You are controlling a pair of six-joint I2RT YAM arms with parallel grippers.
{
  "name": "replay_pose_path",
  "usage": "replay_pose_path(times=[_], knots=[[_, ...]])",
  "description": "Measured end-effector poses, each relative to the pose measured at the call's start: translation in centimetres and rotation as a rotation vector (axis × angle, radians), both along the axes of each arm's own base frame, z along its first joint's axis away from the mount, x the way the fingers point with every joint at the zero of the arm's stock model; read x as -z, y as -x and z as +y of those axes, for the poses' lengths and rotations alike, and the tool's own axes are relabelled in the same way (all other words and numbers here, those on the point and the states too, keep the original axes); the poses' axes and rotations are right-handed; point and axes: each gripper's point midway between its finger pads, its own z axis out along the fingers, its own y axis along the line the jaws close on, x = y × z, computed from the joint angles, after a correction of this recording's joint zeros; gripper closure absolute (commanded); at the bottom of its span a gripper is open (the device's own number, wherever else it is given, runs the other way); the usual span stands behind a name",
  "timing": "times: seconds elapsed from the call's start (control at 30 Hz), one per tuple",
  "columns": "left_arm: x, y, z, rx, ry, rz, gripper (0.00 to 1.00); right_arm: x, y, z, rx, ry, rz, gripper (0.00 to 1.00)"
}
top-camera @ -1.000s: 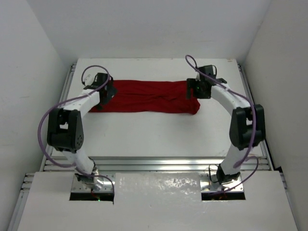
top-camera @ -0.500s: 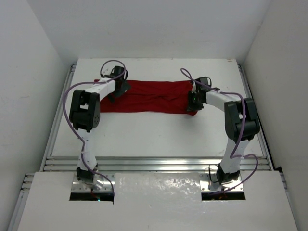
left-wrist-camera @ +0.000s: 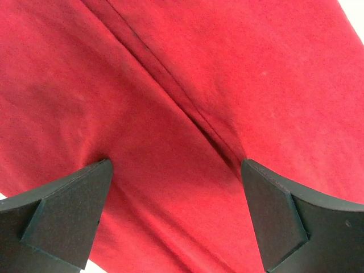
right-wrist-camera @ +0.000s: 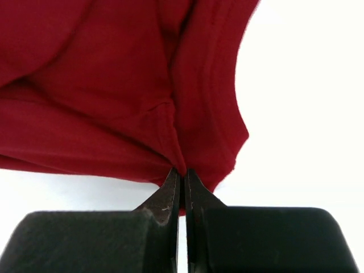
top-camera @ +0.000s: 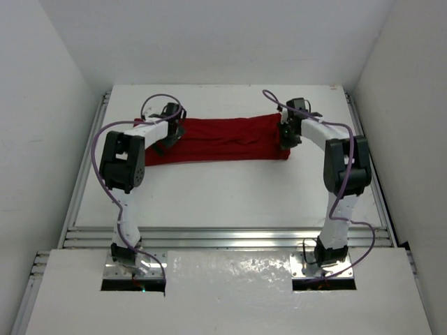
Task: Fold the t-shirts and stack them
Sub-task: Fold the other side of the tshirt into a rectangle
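Observation:
The dark red t-shirt [top-camera: 223,139] lies folded into a long strip across the far half of the white table [top-camera: 223,192]. My left gripper [top-camera: 170,131] is down on its left end. In the left wrist view this gripper [left-wrist-camera: 176,166] is wide open, and flat red cloth [left-wrist-camera: 170,102] with a diagonal seam fills the space between the fingers [left-wrist-camera: 68,210]. My right gripper [top-camera: 286,135] is at the shirt's right end. The right wrist view shows it [right-wrist-camera: 183,172] shut on a pinched ridge of the shirt's fabric [right-wrist-camera: 114,85] near its edge.
White walls enclose the table on the left, right and back. A metal rail [top-camera: 230,237] runs along the near edge, in front of the arm bases. Bare white table [right-wrist-camera: 307,114] lies right of the shirt's end.
My right gripper has gone from open to shut, pinching the shirt's right edge. The left arm swung in over the shirt's left end, with its jaws staying open.

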Motion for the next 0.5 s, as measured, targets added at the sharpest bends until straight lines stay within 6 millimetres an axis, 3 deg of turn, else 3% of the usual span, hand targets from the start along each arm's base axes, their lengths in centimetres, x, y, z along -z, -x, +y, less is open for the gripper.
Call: replay_pose_path(times=[0.07, 0.17, 0.2, 0.23, 0.33, 0.5], knots=[[0.0, 0.3, 0.4, -0.008, -0.015, -0.002, 0.03, 0.5, -0.4, -0.6, -0.009, 0.013, 0.025, 1.00], [0.0, 1.2, 0.7, -0.006, -0.030, 0.005, 0.03, 1.7, 0.6, -1.1, -0.021, 0.005, 0.093, 0.99], [0.1, 1.4, 0.8, -0.001, -0.032, 0.007, 0.03, 2.0, 1.1, -1.1, -0.026, -0.002, 0.119, 0.91], [0.1, 1.5, 0.8, 0.007, -0.035, 0.008, 0.03, 2.3, 1.6, -0.9, -0.035, -0.014, 0.157, 0.89], [0.1, 2.0, 1.0, 0.033, -0.044, 0.023, 0.03, 2.7, 2.5, -0.9, -0.036, -0.025, 0.214, 0.61], [0.0, 2.8, 1.1, 0.070, -0.048, 0.047, 0.02, 1.8, 3.6, -1.5, -0.011, -0.016, 0.249, 0.48]])
